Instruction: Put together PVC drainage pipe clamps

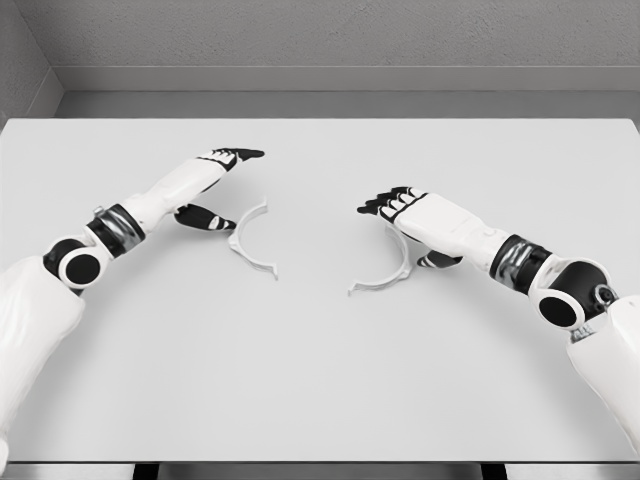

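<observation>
Two white half-ring clamp pieces lie flat on the pale grey bench, well apart from each other near its middle. Seen from the head view, the left clamp half curves with its open side facing right, just beside the left hand. That hand hovers with its dark-tipped fingers stretched out straight toward the far edge and the thumb hanging down separately near the piece; it is spread and holds nothing. The right clamp half curves with its open side facing left and toward the far edge, and its upper end disappears under the right hand. That hand is held palm down, fingers extended leftward and relaxed, thumb below beside the ring's outer edge; whether it touches the piece cannot be told, but the fingers are not closed around it. Both white arms enter from the lower corners.
</observation>
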Controlling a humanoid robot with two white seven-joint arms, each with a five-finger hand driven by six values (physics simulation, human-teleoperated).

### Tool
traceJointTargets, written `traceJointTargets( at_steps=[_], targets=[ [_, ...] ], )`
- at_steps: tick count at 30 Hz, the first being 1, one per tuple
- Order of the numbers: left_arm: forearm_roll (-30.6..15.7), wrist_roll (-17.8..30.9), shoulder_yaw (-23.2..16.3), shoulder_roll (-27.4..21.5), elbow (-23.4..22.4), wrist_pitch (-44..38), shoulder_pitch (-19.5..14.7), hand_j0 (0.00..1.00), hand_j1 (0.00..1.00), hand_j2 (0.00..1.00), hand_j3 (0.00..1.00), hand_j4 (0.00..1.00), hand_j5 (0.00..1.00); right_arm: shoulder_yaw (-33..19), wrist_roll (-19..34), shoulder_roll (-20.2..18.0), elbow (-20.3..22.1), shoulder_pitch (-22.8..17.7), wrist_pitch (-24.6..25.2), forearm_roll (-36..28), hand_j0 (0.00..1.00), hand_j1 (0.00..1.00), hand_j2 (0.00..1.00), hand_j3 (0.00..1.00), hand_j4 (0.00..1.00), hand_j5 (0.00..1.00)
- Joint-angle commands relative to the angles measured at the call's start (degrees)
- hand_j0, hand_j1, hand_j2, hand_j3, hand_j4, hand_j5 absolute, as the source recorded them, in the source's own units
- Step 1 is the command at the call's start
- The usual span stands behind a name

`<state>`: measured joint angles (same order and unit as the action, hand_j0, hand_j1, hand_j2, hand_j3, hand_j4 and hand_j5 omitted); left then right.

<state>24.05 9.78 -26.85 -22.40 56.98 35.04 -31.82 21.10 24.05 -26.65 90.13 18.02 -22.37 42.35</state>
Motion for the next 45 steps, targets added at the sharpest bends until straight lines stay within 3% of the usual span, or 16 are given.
traceJointTargets(
  at_steps=[1,22,30,45],
  targets=[
    [-0.3,0.0,0.0,0.4,0.2,0.0,0.1,1.0,1.0,1.0,1.0,1.0,1.0,0.0,0.0,0.0,0.2,0.0,0.1,-0.3,1.0,1.0,1.0,1.0,1.0,1.0],
    [0.8,-0.1,1.1,1.1,2.3,0.0,0.3,1.0,1.0,1.0,1.0,1.0,1.0,0.8,0.1,0.1,2.9,-1.8,0.7,-0.3,1.0,1.0,1.0,1.0,1.0,1.0],
    [0.6,-0.3,0.8,-4.8,8.7,0.0,3.3,1.0,1.0,1.0,1.0,1.0,1.0,0.9,0.9,0.5,2.2,-1.1,1.4,-0.1,1.0,1.0,1.0,1.0,1.0,1.0],
    [1.4,-0.2,-0.1,-3.6,8.9,0.0,4.4,1.0,1.0,1.0,1.0,1.0,1.0,3.5,1.2,1.7,2.1,0.4,3.1,0.1,1.0,1.0,1.0,1.0,1.0,1.0]
  ],
)
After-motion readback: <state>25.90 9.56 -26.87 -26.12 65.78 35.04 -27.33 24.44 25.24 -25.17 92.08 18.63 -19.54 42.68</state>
